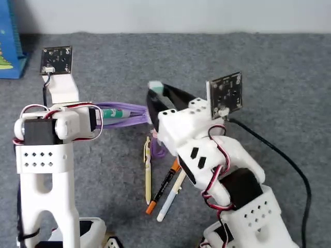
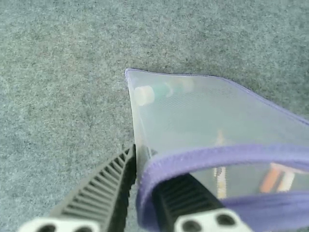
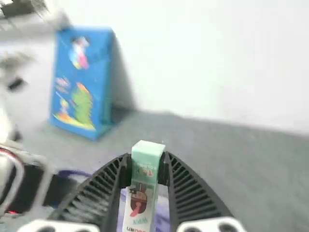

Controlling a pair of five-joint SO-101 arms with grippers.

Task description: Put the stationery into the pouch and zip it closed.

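Your right end effector [image 3: 146, 156] clamps an eraser [image 3: 143, 176]; left end effector [image 2: 143, 158] pinches the pouch [image 2: 203, 121]; the right arm hides the pens' [image 1: 148, 175] upper ends.

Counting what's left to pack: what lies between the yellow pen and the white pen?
A black marker with an orange tip lies between the yellow pen and the white pen, as the high view shows.

Pens [image 1: 148, 175] on table [image 1: 289, 77] — pouch [image 1: 124, 112] just behind
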